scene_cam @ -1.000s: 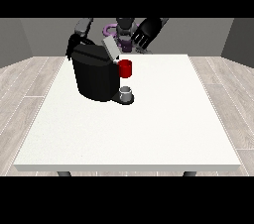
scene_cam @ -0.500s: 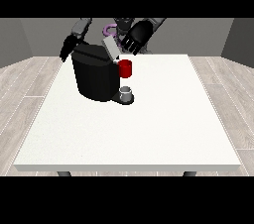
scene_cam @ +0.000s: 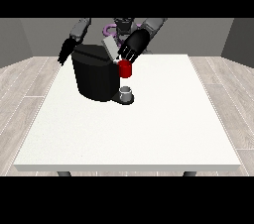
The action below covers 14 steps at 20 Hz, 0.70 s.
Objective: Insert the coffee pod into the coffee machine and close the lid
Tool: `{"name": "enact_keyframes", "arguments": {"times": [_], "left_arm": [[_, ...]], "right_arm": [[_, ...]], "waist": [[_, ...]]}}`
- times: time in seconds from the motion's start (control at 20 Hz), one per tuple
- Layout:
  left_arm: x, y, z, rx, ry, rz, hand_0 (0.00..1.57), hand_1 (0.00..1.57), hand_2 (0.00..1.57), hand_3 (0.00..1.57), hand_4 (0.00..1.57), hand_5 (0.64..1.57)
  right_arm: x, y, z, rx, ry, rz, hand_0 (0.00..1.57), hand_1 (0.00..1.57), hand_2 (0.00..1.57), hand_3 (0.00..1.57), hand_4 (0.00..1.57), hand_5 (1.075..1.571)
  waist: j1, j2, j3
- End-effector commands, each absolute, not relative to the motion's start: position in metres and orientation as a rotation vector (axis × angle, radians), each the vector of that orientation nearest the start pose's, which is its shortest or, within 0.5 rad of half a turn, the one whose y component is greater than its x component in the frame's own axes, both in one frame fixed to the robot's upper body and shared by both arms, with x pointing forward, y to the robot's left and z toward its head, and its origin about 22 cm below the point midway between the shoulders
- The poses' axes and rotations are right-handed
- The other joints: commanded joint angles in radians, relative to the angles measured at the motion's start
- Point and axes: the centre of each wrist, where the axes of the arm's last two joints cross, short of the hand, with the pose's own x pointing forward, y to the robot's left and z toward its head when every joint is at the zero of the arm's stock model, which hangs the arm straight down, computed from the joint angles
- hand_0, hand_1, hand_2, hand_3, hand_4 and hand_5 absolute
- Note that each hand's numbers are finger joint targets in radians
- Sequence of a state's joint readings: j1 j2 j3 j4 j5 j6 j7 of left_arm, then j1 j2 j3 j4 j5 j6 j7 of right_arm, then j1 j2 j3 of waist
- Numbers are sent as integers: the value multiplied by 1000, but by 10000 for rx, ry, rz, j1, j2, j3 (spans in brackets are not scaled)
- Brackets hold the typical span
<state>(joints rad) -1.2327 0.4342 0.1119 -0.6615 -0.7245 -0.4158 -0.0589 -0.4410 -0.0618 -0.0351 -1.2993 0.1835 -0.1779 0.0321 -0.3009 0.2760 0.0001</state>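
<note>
The near half of the white table [scene_cam: 134,139] lies bare to its front edge. Farther back a grey thing [scene_cam: 126,92] sits at the foot of the coffee machine [scene_cam: 96,74], under a red thing at the machine [scene_cam: 125,69]. The hand at the view's right [scene_cam: 133,47] spreads straight fingers down to the red thing. The hand at the view's left [scene_cam: 66,51] hangs behind the machine; its fingers I cannot tell.

Even, soft overhead light brightens the white table [scene_cam: 149,134] (shadows faint, no glare).
</note>
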Motion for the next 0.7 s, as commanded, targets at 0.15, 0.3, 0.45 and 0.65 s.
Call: {"name": "enact_keyframes", "arguments": {"times": [0.15, 0.3, 0.45, 0.65], "left_arm": [[464, 218, 262, 6002, -15218, -11387, 1243, 1243, 1284, 1230, 423, 1571], [464, 228, 265, 5871, -15482, -11314, 1187, 1187, 1230, 1196, 441, 1571], [463, 236, 269, 6199, -15614, -11119, 1196, 1196, 1252, 1201, 418, 1571], [464, 212, 274, 5918, -15417, -11432, 1204, 1204, 1255, 1198, 411, 1571]], "right_arm": [[348, -220, 51, -2610, -16875, 1098, 0, 0, 0, 0, 153, 1571], [349, -211, 53, -2602, -17025, 927, 0, 0, 0, 0, 0, 1571], [339, -201, 43, -2461, -17153, 1389, 0, 0, 0, 0, 169, 1571], [348, -219, 42, -2682, -16825, 959, 0, 0, 0, 0, 0, 1571]], "waist": [[170, 79, 4], [232, 221, 1], [-69, 291, 1], [126, 181, 5]]}}
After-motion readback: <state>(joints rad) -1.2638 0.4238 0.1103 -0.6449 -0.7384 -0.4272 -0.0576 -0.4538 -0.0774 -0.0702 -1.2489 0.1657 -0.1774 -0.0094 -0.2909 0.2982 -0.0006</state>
